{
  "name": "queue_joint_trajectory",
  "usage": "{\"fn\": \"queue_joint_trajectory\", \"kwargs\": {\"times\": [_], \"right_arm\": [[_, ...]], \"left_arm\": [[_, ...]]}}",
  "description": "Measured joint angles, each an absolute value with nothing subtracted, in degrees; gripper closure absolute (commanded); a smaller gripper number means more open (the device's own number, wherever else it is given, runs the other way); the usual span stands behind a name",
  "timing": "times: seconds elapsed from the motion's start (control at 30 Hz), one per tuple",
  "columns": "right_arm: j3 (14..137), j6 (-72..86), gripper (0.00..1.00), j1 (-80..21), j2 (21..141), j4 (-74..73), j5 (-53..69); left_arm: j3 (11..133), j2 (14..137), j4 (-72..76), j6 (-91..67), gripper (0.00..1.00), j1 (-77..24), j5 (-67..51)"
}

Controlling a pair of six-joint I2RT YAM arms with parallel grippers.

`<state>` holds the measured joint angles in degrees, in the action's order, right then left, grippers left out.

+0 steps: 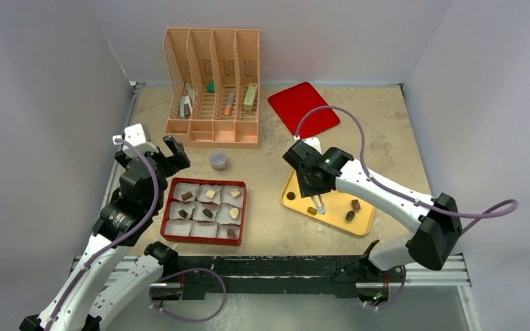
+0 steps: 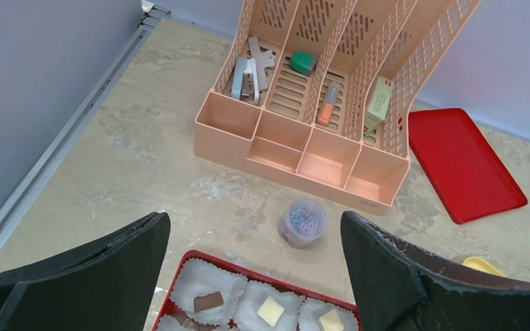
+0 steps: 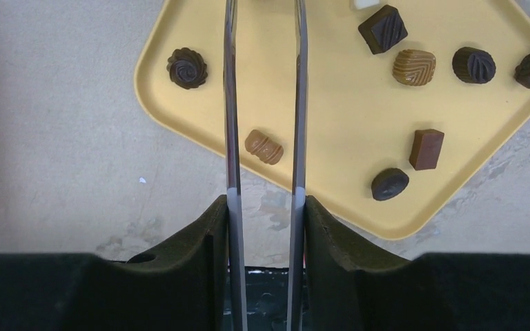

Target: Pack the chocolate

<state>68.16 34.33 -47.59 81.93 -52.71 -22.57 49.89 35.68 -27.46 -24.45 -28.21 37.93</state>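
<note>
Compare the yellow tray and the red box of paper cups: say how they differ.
The yellow tray is flat and open; the red box is lined with white paper cups. On the yellow tray the chocolates lie loose and scattered; in the red box each sits alone in its cup. The yellow tray lies turned at an angle; the red box sits nearly square. Both hold chocolates.

The left tool hangs with jaws wide apart, while the right tool points down, jaws parted narrowly.
</note>
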Motion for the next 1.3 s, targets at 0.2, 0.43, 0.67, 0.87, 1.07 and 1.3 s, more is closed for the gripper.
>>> {"fn": "queue_joint_trajectory", "kwargs": {"times": [0.2, 0.43, 0.67, 0.87, 1.07, 1.3], "right_arm": [[70.98, 32.73, 0.73, -48.36, 79.05, -53.63, -20.78], [76.42, 31.24, 0.73, -53.01, 77.19, -53.76, -18.33], [79.72, 30.37, 0.73, -59.88, 77.69, -52.23, -15.53], [80.84, 29.65, 0.72, -64.27, 81.56, -49.23, -12.60], [84.99, 27.99, 0.71, -68.93, 87.48, -45.71, -8.71], [87.53, 26.39, 0.69, -71.88, 92.58, -42.52, -2.96]], "left_arm": [[49.89, 36.27, -27.46, -24.47, 0.06, -28.21, 37.93], [49.98, 36.51, -27.49, -24.53, 0.06, -28.21, 37.93], [51.68, 36.56, -28.36, -24.99, 0.07, -28.21, 38.30], [54.92, 36.34, -29.54, -25.96, 0.07, -28.21, 39.44], [55.29, 35.46, -29.89, -26.39, 0.07, -28.21, 40.01], [55.31, 35.20, -31.16, -26.41, 0.07, -28.21, 40.42]]}}
